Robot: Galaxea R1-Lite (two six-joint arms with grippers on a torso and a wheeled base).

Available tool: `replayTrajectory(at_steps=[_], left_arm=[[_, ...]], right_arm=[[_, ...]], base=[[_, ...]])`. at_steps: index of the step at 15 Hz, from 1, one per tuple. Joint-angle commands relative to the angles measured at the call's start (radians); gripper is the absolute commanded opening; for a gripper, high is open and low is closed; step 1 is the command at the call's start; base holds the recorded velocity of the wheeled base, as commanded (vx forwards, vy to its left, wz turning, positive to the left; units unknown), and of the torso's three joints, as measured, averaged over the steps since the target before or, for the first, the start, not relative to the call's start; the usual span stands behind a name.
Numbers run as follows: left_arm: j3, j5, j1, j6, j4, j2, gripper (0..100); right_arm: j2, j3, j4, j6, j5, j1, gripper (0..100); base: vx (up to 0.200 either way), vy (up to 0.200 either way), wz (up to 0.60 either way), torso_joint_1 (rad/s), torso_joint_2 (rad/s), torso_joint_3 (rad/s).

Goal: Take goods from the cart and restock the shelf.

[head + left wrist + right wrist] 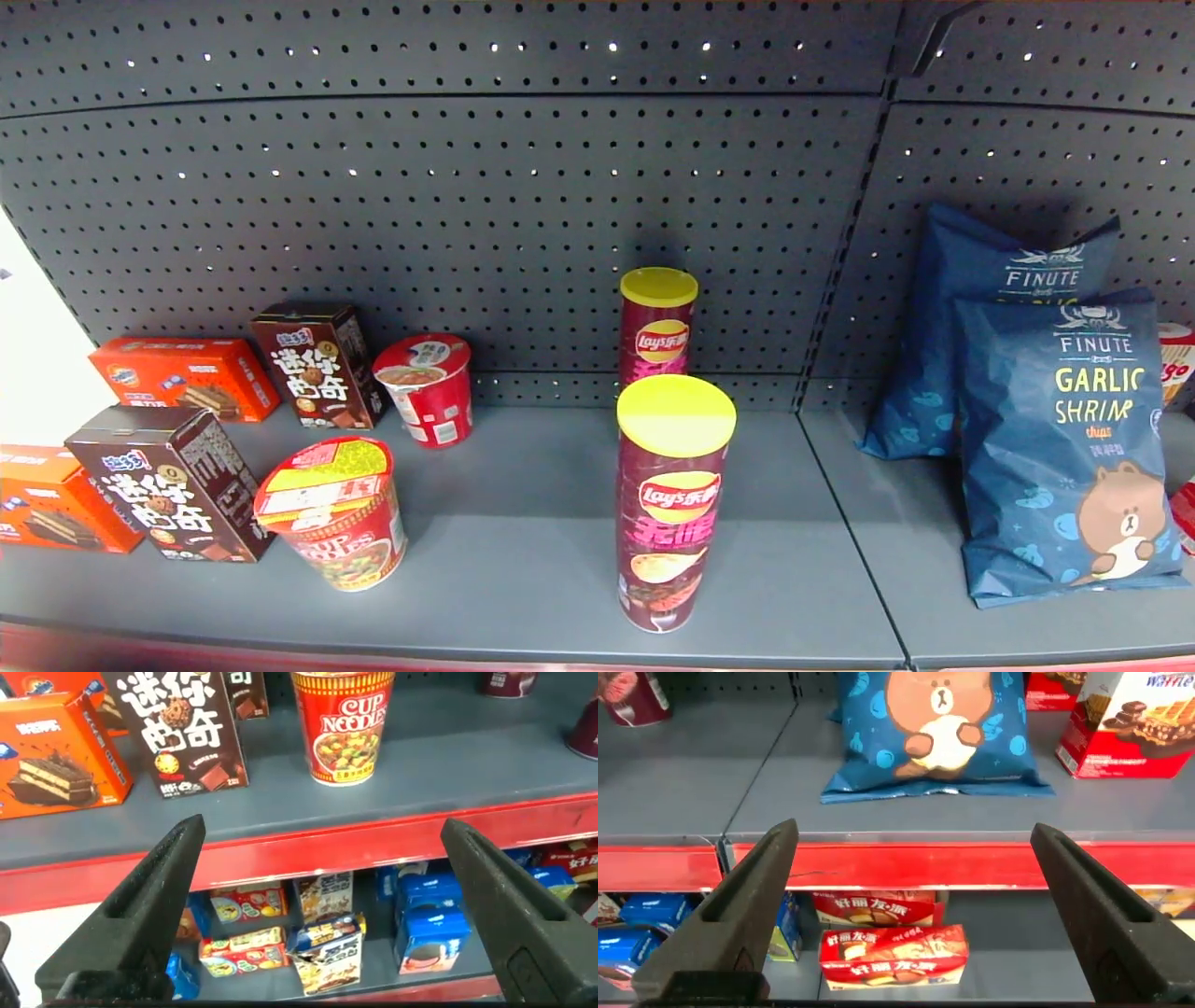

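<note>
Spanning the head view: grey shelf (523, 560), goods on it. Blue snack bags (1055, 448) stand right of front chip can (674, 504) (ref pt). 2nd can (658, 322) directly behind it. Dark cookie box (173, 481) far left of can, cup noodles (336, 513) between them. L gripper (322, 826) and R gripper (914, 829) off shelf's front lip, left and right of can; jaws spread wide, nothing held.

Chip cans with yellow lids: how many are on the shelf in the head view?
2. The front can stands upright near the shelf edge; the rear can stands directly behind it, by the pegboard. A hidden third seems unlikely.
</note>
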State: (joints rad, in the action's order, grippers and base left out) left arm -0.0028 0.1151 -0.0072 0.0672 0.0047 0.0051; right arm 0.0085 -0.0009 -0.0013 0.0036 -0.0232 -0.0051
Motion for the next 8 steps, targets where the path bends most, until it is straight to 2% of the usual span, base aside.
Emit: replayTrajectory(at_steps=[1, 3, 6, 8], left_arm=[[0.000, 0.000, 0.001, -0.001, -0.002, 0.001, 100], [0.001, -0.028, 0.001, -0.017, -0.002, 0.001, 100], [0.000, 0.000, 0.000, 0.011, -0.002, 0.001, 100], [0.001, 0.000, 0.000, 0.014, -0.003, 0.001, 100]], right_arm=[[-0.009, 0.001, 0.000, 0.001, 0.000, 0.002, 100], [-0.009, 0.001, -0.002, 0.001, 0.000, 0.002, 100], [-0.009, 0.001, -0.002, 0.001, 0.000, 0.002, 100], [-0.009, 0.001, -0.002, 0.001, 0.000, 0.002, 100]], base=[[0.000, 0.000, 0.00, 0.000, 0.00, 0.000], [0.000, 0.000, 0.00, 0.000, 0.00, 0.000], [0.000, 0.000, 0.00, 0.000, 0.00, 0.000], [0.000, 0.000, 0.00, 0.000, 0.00, 0.000]])
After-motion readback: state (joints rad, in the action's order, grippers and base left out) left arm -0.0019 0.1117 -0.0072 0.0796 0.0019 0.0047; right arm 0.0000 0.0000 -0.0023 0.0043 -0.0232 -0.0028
